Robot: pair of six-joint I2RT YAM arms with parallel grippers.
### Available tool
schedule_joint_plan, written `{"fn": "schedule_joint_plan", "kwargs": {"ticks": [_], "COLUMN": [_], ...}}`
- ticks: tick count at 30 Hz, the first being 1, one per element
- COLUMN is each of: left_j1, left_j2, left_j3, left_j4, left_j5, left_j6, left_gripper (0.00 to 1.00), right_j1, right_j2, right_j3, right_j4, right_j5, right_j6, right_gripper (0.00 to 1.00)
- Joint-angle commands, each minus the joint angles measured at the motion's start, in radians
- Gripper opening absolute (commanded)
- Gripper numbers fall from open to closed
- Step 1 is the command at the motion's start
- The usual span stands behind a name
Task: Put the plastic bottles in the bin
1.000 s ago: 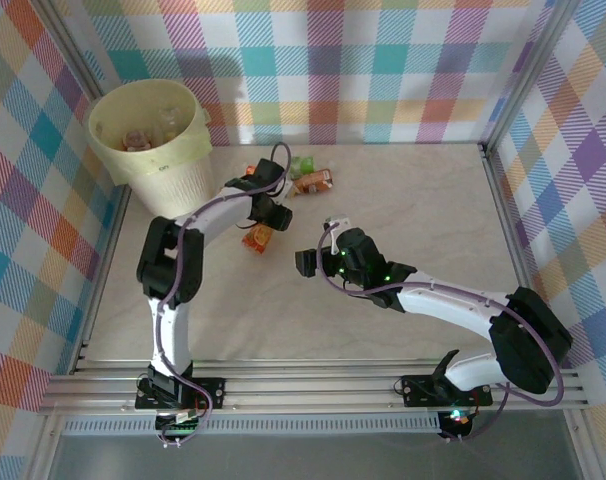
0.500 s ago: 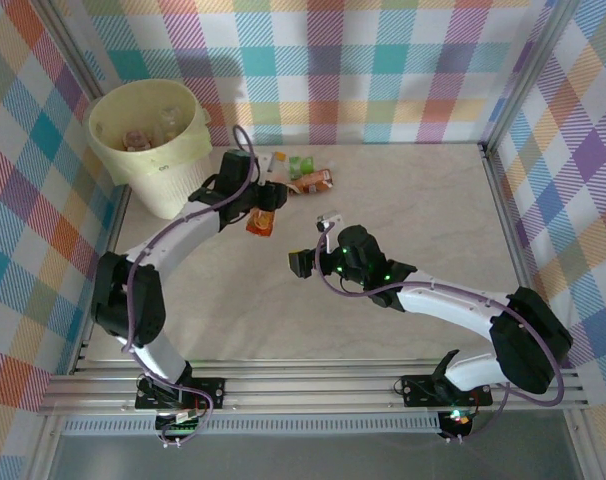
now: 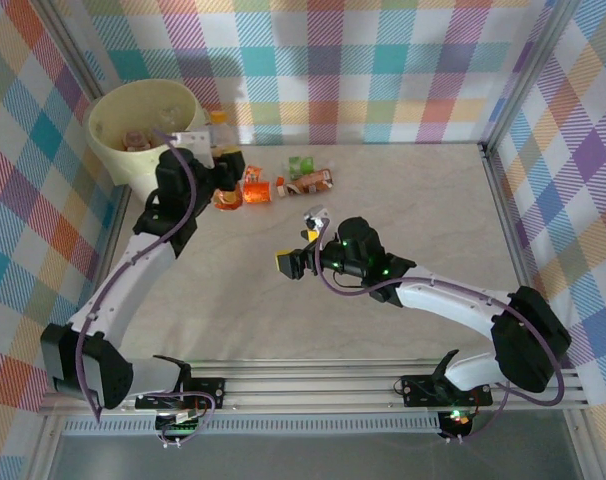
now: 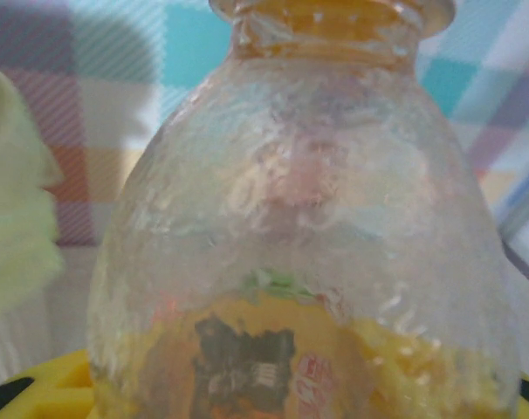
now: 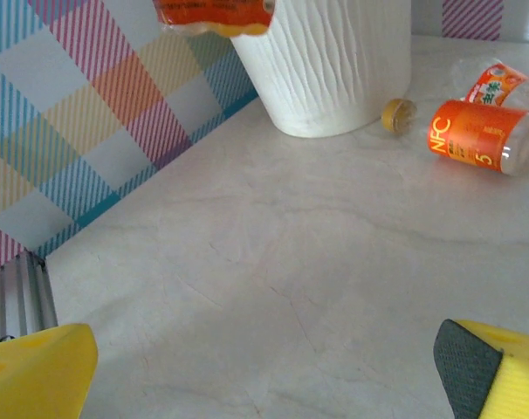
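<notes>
Clenched in my left pincer (image 3: 227, 178), an orange-labelled bottle (image 3: 226, 197) hangs just beside the bin (image 3: 123, 160). The bin stands in the far left corner of the tabletop (image 3: 403, 200). My left wrist view presses close on the held bottle's clear shoulder, with my yellow pads (image 4: 46, 394) at its foot. The top view looks down into the bin, where several bottles (image 3: 135, 138) lie. My right pincer (image 3: 295, 262) gapes wide, grasping nothing, over mid-tabletop. Its wrist view reads the lettering on an NFC-marked orange bottle (image 5: 474, 135) lying near the bin's ribbed wall.
</notes>
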Motion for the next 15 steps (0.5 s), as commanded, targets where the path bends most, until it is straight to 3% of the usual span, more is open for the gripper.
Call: {"fn": "schedule_joint_plan", "kwargs": {"ticks": [1, 7, 15], "left_j1": [0.037, 0.096, 0.164], "left_j2": [-0.05, -0.022, 0.129], "left_j3": [-0.005, 0.117, 0.319], "left_j4": [0.125, 0.166, 0.23], "left_j5": [-0.127, -0.25, -0.319], "left_j6": [0.009, 0.066, 0.137], "left_gripper": [0.49, 0.49, 0.49], "right_j1": [0.004, 0.004, 0.004], "right_j2": [0.017, 0.016, -0.004], "right_j3": [0.03, 0.039, 0.028], "right_j4": [0.061, 0.065, 0.048], "right_j5": [-0.035, -0.046, -0.02], "right_j6": [0.007, 0.026, 0.034], "right_gripper": [1.0, 1.0, 1.0]}}
